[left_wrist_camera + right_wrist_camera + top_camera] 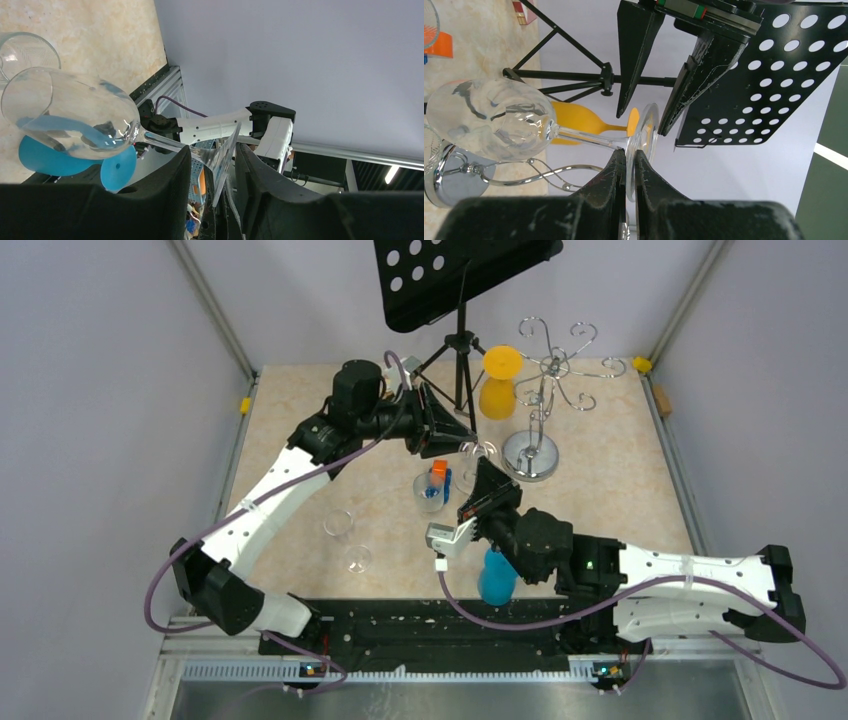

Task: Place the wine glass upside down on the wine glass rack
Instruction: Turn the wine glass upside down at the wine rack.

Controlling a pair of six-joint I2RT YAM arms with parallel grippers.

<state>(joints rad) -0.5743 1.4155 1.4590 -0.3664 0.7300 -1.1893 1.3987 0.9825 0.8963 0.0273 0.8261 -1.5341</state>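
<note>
A clear wine glass (478, 452) hangs upside down in the air, its bowl (491, 117) down and its foot (644, 135) on top. My right gripper (630, 160) is shut on the rim of that foot. My left gripper (212, 165) comes from the opposite side. Its jaws straddle the foot (225, 160), which leans on one finger (170, 190), with a gap to the other (260, 185). The wine glass rack (545, 370), chrome wire on a round base (531, 455), stands just right of both grippers (470, 465).
A black music stand (460, 280) rises behind the left arm. A yellow glass (500, 380) stands upside down beside the rack. A blue glass (496, 578) sits by the right arm. Two clear glasses (345, 540) and a tumbler with coloured bits (431, 488) are mid-table.
</note>
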